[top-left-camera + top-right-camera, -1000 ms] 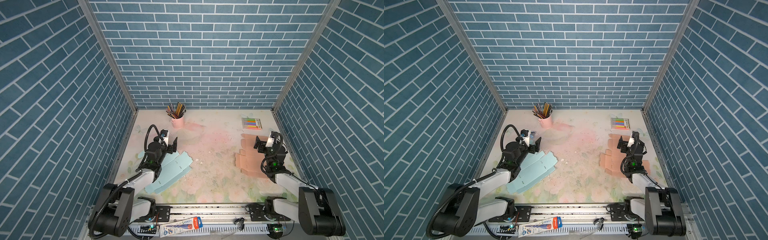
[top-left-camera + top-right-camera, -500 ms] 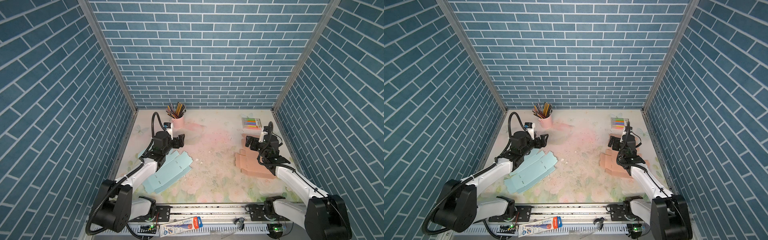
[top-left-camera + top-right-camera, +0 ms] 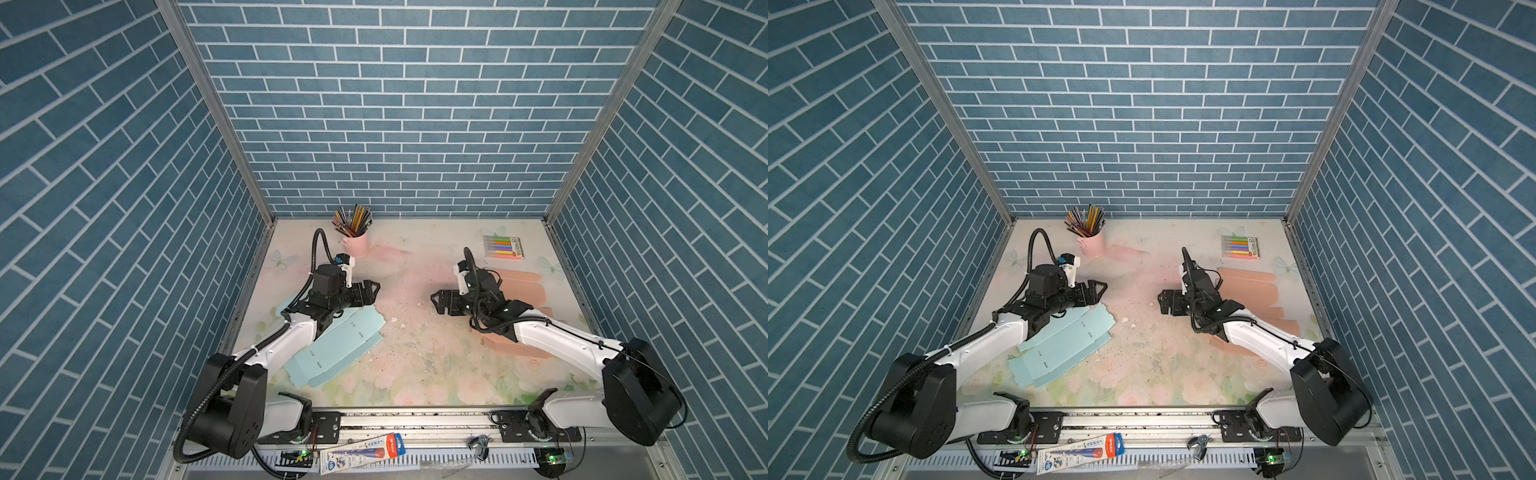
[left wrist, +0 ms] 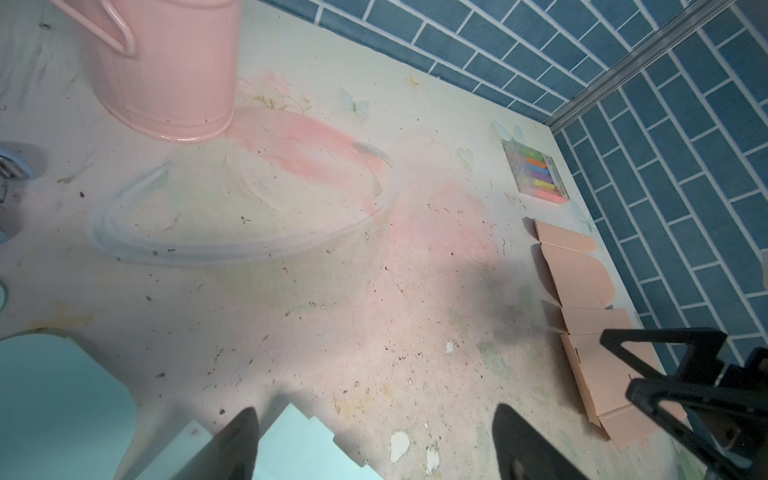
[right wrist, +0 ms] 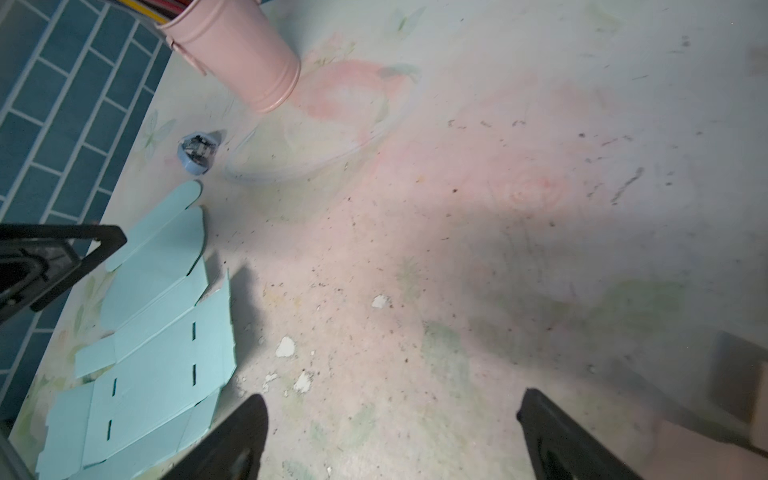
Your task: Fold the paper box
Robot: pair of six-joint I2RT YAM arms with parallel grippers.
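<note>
A light blue paper box blank [image 3: 336, 353] [image 3: 1063, 345] lies flat at the left of the table, with its edge under my left gripper [image 3: 372, 291] [image 3: 1100, 291]. That gripper [image 4: 376, 415] is open and empty above the bare table. A peach blank [image 3: 519, 286] [image 3: 1250, 286] [image 4: 582, 291] lies flat at the right, partly hidden by the right arm. My right gripper [image 3: 436, 301] [image 3: 1163, 301] [image 5: 392, 399] is open and empty over the middle, facing the blue blank [image 5: 153, 332].
A pink bucket of pencils [image 3: 356, 243] [image 3: 1092, 243] [image 4: 166, 66] [image 5: 237, 54] stands at the back left. A pack of markers [image 3: 503, 247] [image 3: 1239, 247] [image 4: 536, 174] lies at the back right. Small white chips [image 3: 392, 321] dot the table. Brick walls close three sides.
The right arm has moved well in, and the left arm a little, toward the table's middle. The grippers now face each other, both still open.
</note>
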